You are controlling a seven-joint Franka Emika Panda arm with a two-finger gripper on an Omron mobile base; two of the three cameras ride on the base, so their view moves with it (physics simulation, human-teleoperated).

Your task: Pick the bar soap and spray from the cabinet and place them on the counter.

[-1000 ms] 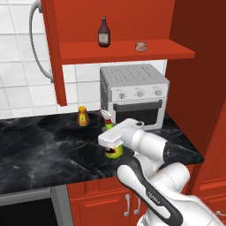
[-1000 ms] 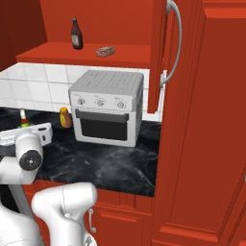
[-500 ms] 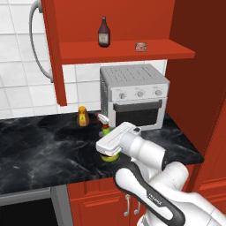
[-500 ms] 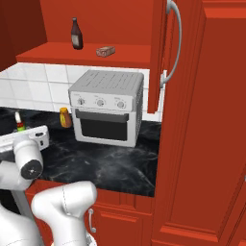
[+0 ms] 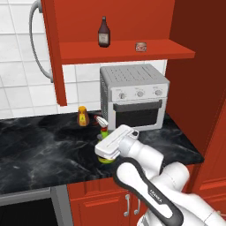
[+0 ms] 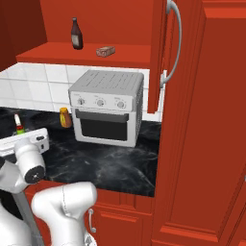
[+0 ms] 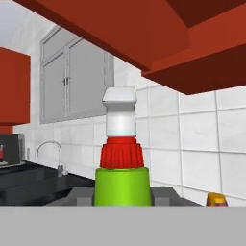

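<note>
Arm bent low over tabletop (image 5: 39, 145), forearm reaching fwd-left, wrist turned so hand (image 5: 107, 152) lies roughly level, just above the black surface. Hand closed on spray (image 5: 104, 132): green body between the fingers, red collar and white nozzle upright, base at or just above tabletop, in front of toaster oven (image 5: 134, 96). Close-up from hand: spray (image 7: 121, 163) dead centre. Orange btl (image 5: 82, 116) near, behind-left. Bar soap (image 5: 141, 46) on cabinet (image 5: 123, 48) shelf, beside brown btl (image 5: 103, 32).
</note>
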